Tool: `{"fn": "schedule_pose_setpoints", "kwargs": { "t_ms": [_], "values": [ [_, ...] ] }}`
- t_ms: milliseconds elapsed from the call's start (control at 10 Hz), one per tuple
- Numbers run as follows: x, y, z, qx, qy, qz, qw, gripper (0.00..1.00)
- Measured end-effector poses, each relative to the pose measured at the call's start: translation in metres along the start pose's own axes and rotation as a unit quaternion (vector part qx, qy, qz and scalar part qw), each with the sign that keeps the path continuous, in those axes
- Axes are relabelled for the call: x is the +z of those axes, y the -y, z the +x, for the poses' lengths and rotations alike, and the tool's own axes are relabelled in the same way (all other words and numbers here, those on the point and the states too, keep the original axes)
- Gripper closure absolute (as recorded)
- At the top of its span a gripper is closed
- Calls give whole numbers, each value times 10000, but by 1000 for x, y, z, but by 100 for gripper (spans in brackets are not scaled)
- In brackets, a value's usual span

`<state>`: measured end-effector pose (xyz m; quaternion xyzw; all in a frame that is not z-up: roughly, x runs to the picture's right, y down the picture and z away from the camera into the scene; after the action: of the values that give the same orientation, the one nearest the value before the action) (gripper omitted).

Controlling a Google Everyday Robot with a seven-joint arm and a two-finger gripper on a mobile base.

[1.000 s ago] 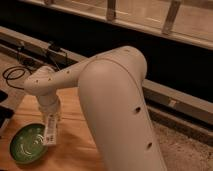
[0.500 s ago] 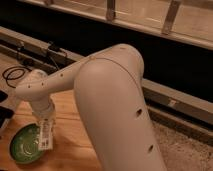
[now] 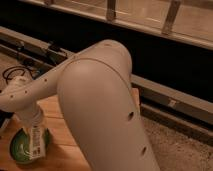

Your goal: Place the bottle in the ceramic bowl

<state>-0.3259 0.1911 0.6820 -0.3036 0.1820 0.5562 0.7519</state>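
The bottle (image 3: 36,141), slim and white with a printed label, hangs upright over the right part of the ceramic bowl (image 3: 18,149). The bowl is glossy green and sits on the wooden table (image 3: 62,147) at the lower left. My gripper (image 3: 33,123) is at the end of the white forearm, straight above the bottle and shut on its top. Whether the bottle's base touches the bowl I cannot tell. My bulky white arm (image 3: 100,100) fills the middle of the view and hides much of the table.
A black cable (image 3: 14,73) lies coiled on the floor at the left, behind the table. A long metal rail (image 3: 170,100) runs across behind the arm, with speckled floor (image 3: 180,150) to the right of the table.
The arm has swung left and the bottle has travelled with it, from beside the bowl's right rim to over the bowl.
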Motion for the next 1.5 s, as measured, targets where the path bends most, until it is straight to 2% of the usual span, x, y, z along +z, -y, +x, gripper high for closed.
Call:
{"fn": "schedule_pose_setpoints", "kwargs": {
  "t_ms": [300,400,1200,1300,1500],
  "values": [
    [7,-35,-6,-505,-114,-5,9987,100],
    [8,-37,-7,-557,-134,4,9984,99],
    [8,-32,-9,-518,-133,30,9986,24],
    [8,-32,-9,-515,-133,30,9986,20],
    [8,-33,-9,-518,-132,25,9986,20]
  ]
}}
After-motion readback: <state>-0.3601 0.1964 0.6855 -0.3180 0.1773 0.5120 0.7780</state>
